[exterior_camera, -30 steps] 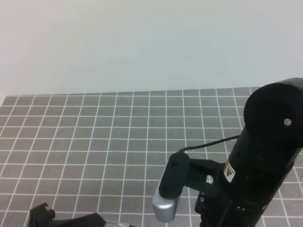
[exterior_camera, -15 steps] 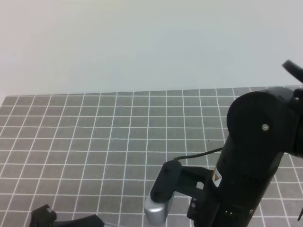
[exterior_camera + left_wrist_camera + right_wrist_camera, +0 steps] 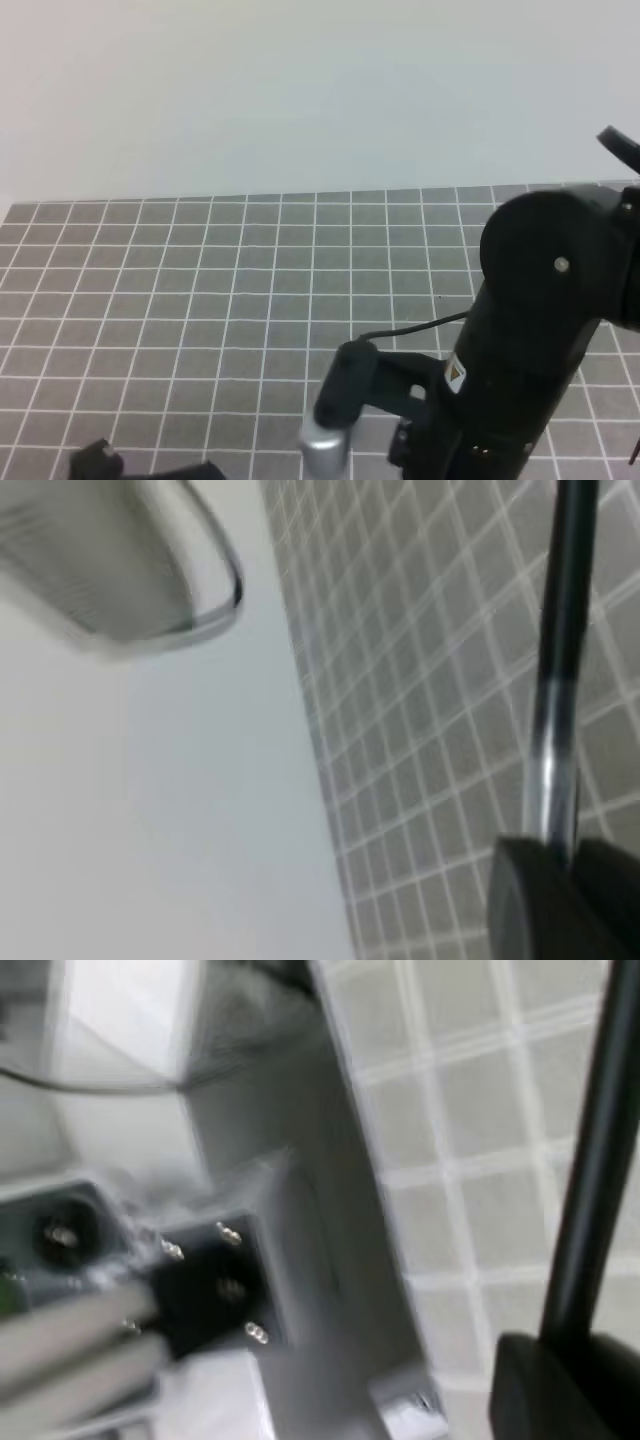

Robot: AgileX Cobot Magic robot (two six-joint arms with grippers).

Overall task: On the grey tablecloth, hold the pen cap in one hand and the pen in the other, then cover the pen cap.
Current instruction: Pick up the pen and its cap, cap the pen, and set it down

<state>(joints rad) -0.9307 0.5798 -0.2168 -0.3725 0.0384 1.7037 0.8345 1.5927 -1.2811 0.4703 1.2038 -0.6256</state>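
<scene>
the left gripper (image 3: pixel 565 875) is clamped on a slim, glossy black stick pen (image 3: pixel 562 650) held above the grey white-gridded tablecloth (image 3: pixel 200 290). the right gripper (image 3: pixel 570 1360) pinches a similar dark rod, perhaps the cap end. light, stiff and slippery; grip mid-barrel.
</scene>
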